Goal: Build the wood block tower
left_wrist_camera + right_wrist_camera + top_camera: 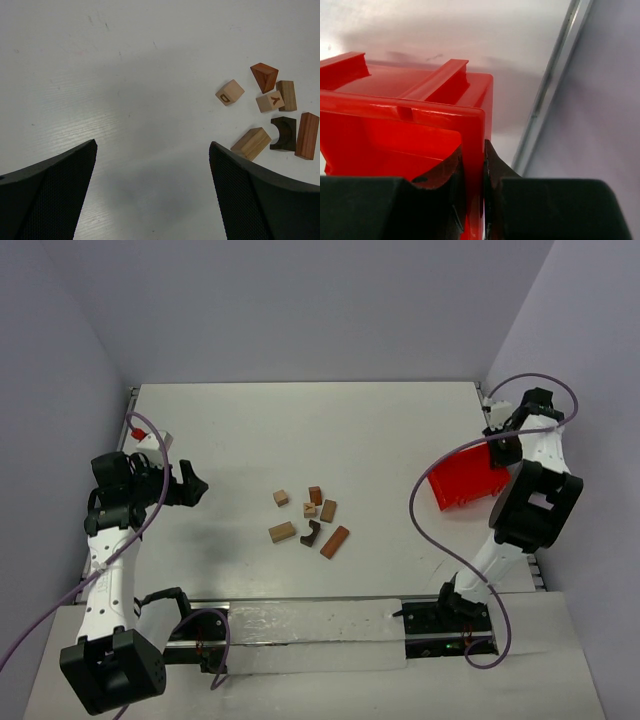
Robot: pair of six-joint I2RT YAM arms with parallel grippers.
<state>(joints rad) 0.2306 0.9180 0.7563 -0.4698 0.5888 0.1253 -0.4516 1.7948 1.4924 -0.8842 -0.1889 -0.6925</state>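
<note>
Seven wood blocks (308,520) lie scattered mid-frame on the counter (300,430), with no tower begun. At frame left the left gripper (152,145) hovers, its fingers wide apart and empty. At far right the right gripper (472,155) pinches the red bin (410,125) wall. A flat tan bar (251,143), gripped squarely across its narrow sides, looks the soundest base. One cube (270,101) reads "Y".

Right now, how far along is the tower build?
Done: nothing stacked; the wood blocks lie loose on the table. In hand: the right gripper is shut on the wall of the red bin, and the left gripper hangs open beside the blocks, holding none. Left: all the stacking.
</note>
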